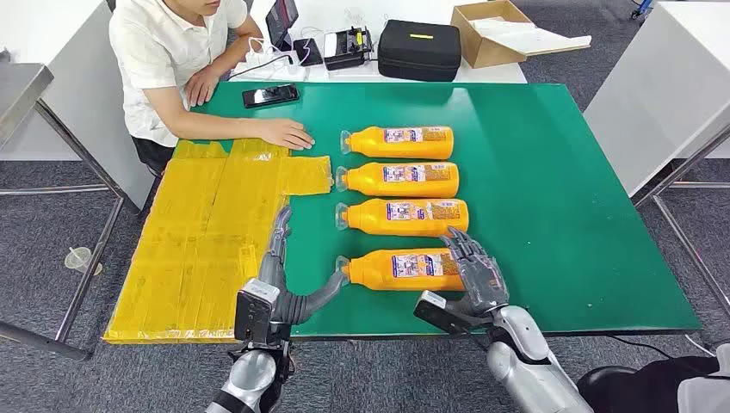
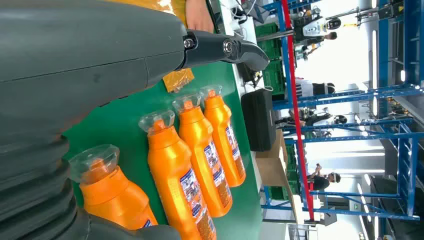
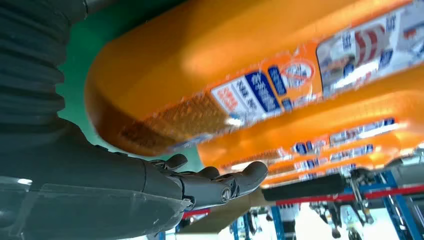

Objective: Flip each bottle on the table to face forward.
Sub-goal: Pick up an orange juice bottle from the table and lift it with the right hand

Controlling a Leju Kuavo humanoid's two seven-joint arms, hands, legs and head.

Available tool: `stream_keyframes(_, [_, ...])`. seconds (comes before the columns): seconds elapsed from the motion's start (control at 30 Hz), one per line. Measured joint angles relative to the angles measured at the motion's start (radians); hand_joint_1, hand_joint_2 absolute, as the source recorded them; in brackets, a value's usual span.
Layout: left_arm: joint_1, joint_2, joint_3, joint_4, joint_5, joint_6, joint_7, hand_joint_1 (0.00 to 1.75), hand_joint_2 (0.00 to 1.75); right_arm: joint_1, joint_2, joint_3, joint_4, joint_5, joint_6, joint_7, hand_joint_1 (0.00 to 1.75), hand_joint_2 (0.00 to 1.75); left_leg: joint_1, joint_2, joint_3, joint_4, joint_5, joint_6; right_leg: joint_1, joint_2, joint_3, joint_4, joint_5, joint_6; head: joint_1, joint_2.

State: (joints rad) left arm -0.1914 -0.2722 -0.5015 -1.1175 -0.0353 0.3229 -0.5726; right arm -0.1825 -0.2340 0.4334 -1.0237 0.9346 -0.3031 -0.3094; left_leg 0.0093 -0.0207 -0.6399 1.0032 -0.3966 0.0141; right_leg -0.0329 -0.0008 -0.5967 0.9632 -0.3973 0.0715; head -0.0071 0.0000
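You have four orange plastic bottles with clear caps on the green tabletop: (image 1: 403, 142), (image 1: 405, 179), (image 1: 409, 217), (image 1: 409, 269). One black phone (image 1: 270, 95) lies near its far left corner.

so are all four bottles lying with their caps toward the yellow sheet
Yes, in the head view each orange bottle lies on its side with its clear cap toward the yellow sheet.

Glossy orange plastic bottles (image 1: 405, 215), clear caps, matt green table (image 1: 559, 189), crinkled yellow tape (image 1: 202, 232)
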Motion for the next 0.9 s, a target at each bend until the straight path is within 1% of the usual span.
stream_keyframes(0.43, [-0.005, -0.001, -0.016, 0.011, 0.01, -0.003, -0.001, 0.0, 1.75, -0.063, 0.011, 0.045, 0.069, -0.04, 0.078, -0.009, 0.0, 1.75, 0.0, 0.001, 0.001, 0.0, 0.0, 0.0, 0.0, 0.001, 0.0, 0.0, 0.0, 0.0, 0.0, 0.0])
stream_keyframes(0.73, [-0.006, -0.001, -0.017, 0.015, 0.01, -0.004, 0.0, 0.0, 1.75, -0.09, 0.01, 0.067, 0.094, -0.039, 0.092, -0.009, 0.0, 1.75, 0.0, 0.001, 0.001, 0.0, 0.0, 0.0, 0.0, 0.001, 0.001, 0.0, 0.0, 0.0, 0.0, 0.0])
stream_keyframes(0.9, [-0.007, -0.001, -0.018, 0.016, 0.013, -0.01, 0.007, 0.0, 1.75, -0.131, -0.004, 0.103, 0.106, -0.032, 0.156, 0.012, 0.0, 1.75, 0.0, 0.002, 0.002, 0.0, 0.0, 0.0, 0.0, 0.001, 0.001, 0.0, 0.001, 0.0, 0.0, 0.0])
